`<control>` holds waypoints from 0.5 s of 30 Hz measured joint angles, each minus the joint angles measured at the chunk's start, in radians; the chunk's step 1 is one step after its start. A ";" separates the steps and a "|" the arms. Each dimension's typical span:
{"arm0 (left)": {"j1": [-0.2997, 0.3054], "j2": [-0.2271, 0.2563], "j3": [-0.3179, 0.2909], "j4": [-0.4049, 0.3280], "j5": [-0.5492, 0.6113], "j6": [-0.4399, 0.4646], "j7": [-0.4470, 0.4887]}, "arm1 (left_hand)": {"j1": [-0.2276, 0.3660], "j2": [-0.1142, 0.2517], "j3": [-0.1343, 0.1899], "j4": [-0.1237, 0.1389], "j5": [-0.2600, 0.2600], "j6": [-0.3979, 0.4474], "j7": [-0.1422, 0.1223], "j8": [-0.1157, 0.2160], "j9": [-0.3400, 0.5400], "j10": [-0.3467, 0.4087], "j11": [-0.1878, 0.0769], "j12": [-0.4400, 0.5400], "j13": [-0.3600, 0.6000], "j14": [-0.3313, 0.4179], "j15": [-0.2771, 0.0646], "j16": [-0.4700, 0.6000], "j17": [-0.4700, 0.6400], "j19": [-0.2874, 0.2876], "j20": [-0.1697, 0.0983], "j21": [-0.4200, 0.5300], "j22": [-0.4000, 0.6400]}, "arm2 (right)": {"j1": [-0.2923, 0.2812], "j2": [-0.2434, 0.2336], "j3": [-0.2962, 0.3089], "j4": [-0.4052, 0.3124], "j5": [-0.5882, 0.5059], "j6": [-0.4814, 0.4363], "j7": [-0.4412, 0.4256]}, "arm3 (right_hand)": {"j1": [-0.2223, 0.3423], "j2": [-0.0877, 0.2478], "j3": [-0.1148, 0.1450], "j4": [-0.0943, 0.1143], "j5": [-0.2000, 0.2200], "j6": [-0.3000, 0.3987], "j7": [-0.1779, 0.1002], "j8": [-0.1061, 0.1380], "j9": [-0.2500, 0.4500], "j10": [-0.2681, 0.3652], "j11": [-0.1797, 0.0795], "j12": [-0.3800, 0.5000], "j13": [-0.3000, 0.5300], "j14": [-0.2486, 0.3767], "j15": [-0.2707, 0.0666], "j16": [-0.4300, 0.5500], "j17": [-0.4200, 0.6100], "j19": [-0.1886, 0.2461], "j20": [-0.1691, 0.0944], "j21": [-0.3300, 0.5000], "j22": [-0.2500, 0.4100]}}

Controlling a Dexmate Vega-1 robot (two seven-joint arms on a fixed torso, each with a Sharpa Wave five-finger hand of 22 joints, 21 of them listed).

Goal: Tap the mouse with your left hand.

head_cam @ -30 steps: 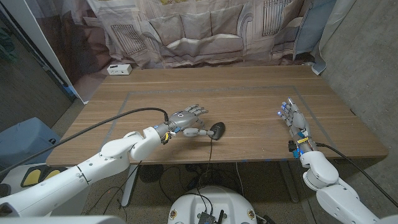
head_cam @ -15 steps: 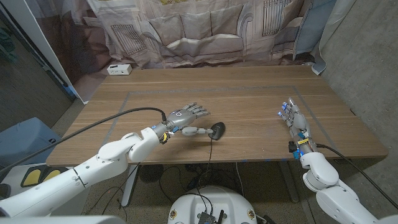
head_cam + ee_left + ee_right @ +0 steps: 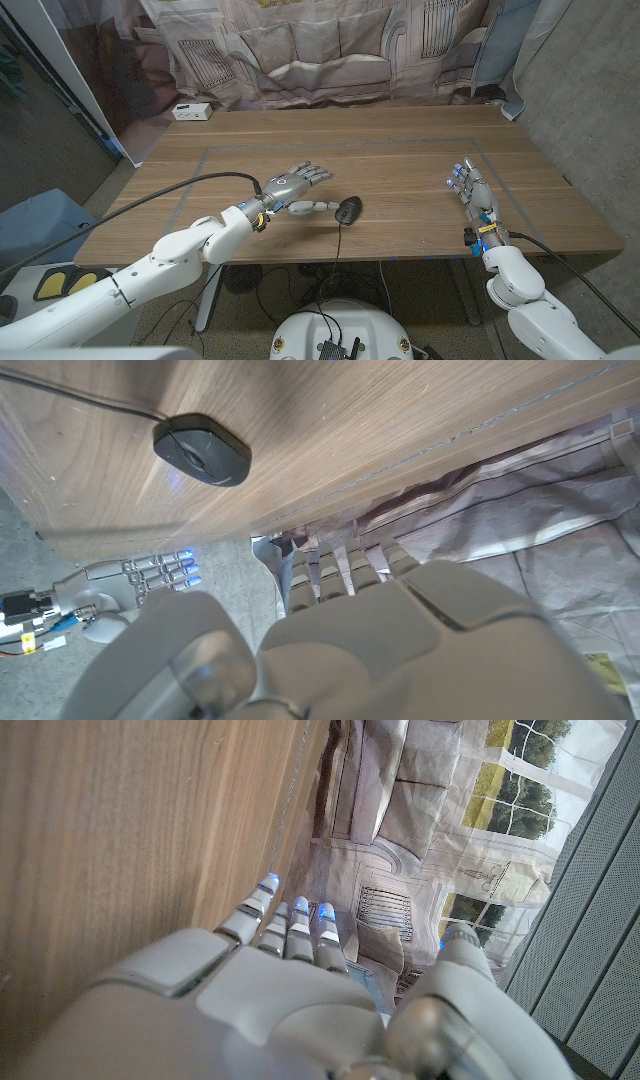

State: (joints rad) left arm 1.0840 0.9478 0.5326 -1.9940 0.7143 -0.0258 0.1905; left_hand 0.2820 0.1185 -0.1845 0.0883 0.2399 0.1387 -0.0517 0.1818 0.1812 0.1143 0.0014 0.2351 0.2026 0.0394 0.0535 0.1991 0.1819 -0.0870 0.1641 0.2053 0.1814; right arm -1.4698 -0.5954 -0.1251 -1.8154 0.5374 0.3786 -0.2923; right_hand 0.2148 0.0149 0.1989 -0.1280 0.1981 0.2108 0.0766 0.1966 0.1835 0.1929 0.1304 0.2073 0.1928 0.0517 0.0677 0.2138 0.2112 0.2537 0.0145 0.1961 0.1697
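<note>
- Wooden table (image 3: 400, 150) is stretching bare behind the left hand (image 3: 287, 188), which is hovering with fingers spread, grasping nothing.
- Black mouse (image 3: 347, 209) is sitting just right of it, near the front edge.
- Right hand (image 3: 470, 190) is waiting well apart, fingers extended, nothing held.

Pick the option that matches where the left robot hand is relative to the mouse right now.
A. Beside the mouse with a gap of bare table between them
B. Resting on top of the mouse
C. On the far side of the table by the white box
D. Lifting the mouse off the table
A: the left robot hand hovers open beside the mouse, with bare wood showing between its thumb tip and the mouse on the table.
</note>
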 measured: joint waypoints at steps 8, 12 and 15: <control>0.023 -0.012 -0.030 -0.004 -0.044 0.013 0.030 | 0.000 0.000 0.000 0.000 0.000 0.024 0.003 0.008 0.000 0.012 0.004 0.000 0.000 0.002 -0.002 0.000 0.000 0.009 0.002 0.006 0.000 | 0.014 0.004 -0.006 0.009 -0.007 0.013 0.007 | 0.000 0.000 -0.001 -0.001 0.000 0.019 0.003 0.000 0.000 0.000 0.000 0.000 0.000 0.000 0.000 0.000 0.000 0.000 0.000 0.000 0.000; 0.029 -0.019 -0.039 -0.004 -0.077 0.017 0.047 | 0.000 0.000 0.000 0.000 0.000 0.030 0.009 0.012 0.000 0.028 0.003 0.002 0.000 0.013 -0.005 0.000 0.000 0.020 -0.001 0.006 0.000 | 0.022 0.005 -0.009 0.016 -0.008 0.015 0.012 | 0.000 0.000 -0.004 -0.004 0.000 0.057 0.003 0.011 0.000 0.004 0.004 0.000 0.000 0.000 0.000 0.000 0.000 0.004 -0.004 0.000 0.000; 0.034 -0.028 -0.048 0.000 -0.098 0.019 0.060 | 0.004 0.004 0.000 0.000 0.000 0.043 0.012 0.016 0.000 0.029 0.004 0.007 0.000 0.018 -0.007 0.000 0.000 0.026 -0.004 0.006 0.000 | 0.025 0.004 -0.010 0.018 -0.009 0.016 0.018 | 0.000 0.000 -0.004 -0.004 0.000 0.061 0.000 0.011 0.000 0.010 0.001 0.000 0.000 0.000 0.000 0.000 -0.002 0.007 -0.007 0.000 0.000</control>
State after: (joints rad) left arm 1.1182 0.9196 0.4843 -1.9939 0.6163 -0.0064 0.2503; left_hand 0.2860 0.1225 -0.1845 0.0883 0.2399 0.1822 -0.0397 0.1974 0.1813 0.1432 0.0052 0.2420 0.2025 0.0575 0.0465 0.1992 0.1819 -0.0612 0.1597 0.2111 0.1814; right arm -1.4445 -0.5918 -0.1347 -1.7973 0.5288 0.3943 -0.2747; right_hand 0.2148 0.0148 0.1950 -0.1320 0.1981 0.2717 0.0767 0.2075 0.1836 0.2029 0.1315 0.2073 0.1928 0.0520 0.0674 0.2138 0.2094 0.2610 0.0072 0.1961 0.1697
